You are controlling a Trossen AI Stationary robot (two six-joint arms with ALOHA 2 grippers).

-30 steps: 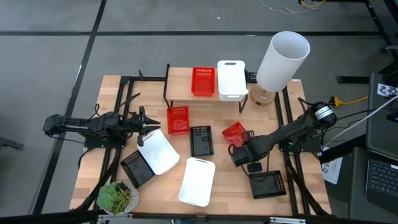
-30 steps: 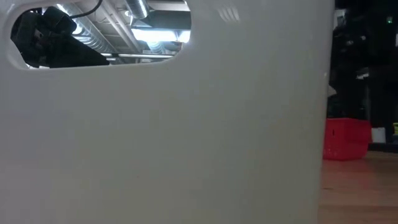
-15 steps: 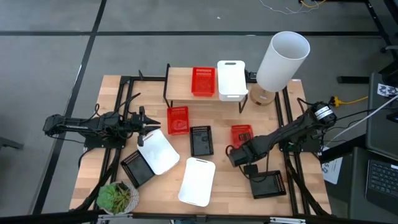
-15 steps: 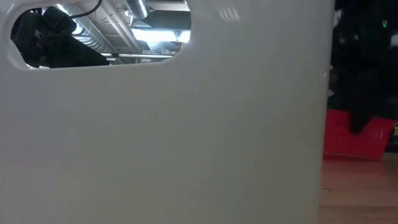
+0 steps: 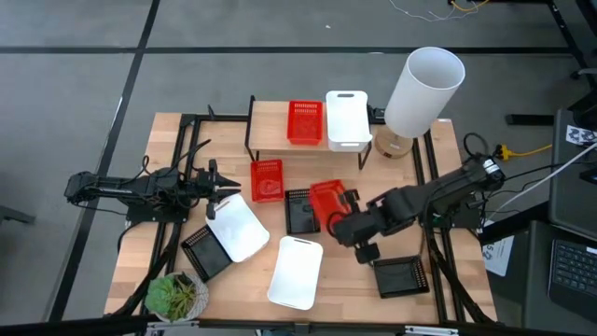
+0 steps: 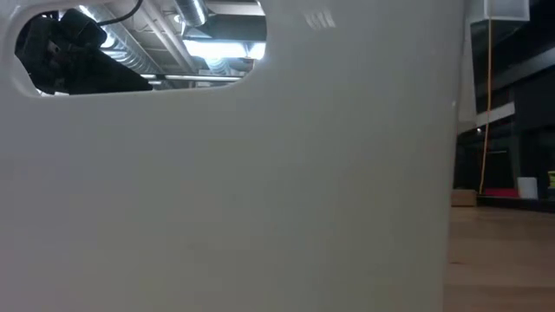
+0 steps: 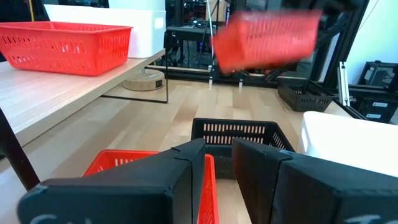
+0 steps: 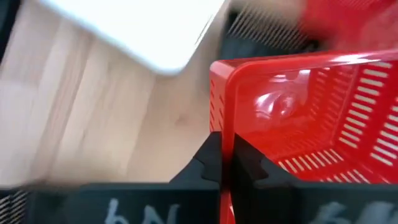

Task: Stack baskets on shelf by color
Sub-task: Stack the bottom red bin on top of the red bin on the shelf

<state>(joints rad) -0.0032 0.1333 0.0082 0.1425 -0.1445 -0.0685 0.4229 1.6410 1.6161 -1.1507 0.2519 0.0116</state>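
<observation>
Since a second ago our right claw [image 5: 341, 221] has clamped a red basket's [image 5: 326, 200] rim and lifted it over the desk [image 5: 345, 280]; we should keep it level toward the shelf [image 5: 270, 131]. Left claw [image 5: 220, 187] waits, part open, empty.

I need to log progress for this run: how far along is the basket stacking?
Done: one red basket and one white basket sit on the shelf. In hand: the right gripper is shut on a second red basket, lifted off the table. Left: another red basket, the black and white ones; the left gripper waits.
</observation>
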